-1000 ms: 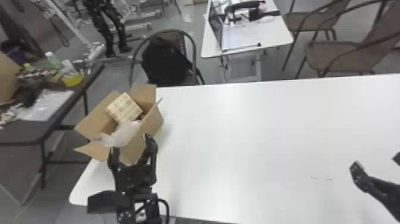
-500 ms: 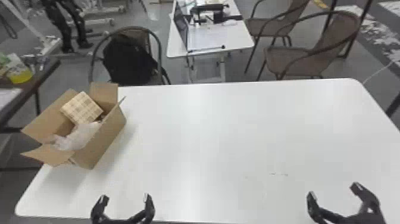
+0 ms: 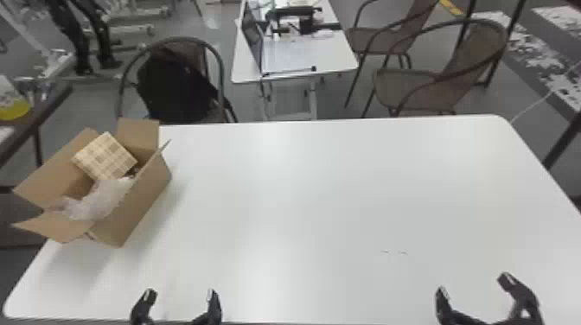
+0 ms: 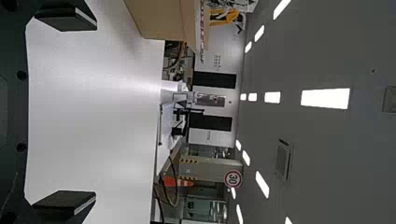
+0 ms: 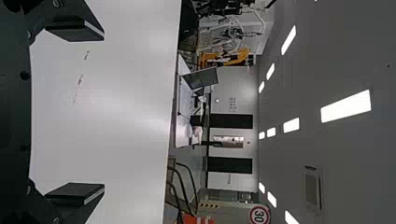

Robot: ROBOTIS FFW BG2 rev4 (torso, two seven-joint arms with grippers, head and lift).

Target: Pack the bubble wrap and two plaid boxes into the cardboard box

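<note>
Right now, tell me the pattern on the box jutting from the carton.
Beige-and-cream plaid; best in the head view.

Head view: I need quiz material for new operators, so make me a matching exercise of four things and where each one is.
Things
1. plaid box
2. bubble wrap
3. left gripper
4. right gripper

Places and states
A. open, by the near edge of the white table, toward its right
B. crumpled and whitish, in the cardboard box, nearer the robot
C. open, by that near edge, toward its left
D. tilted, toward the cardboard box's far end

Right pairs: 1-D, 2-B, 3-C, 4-A
</note>
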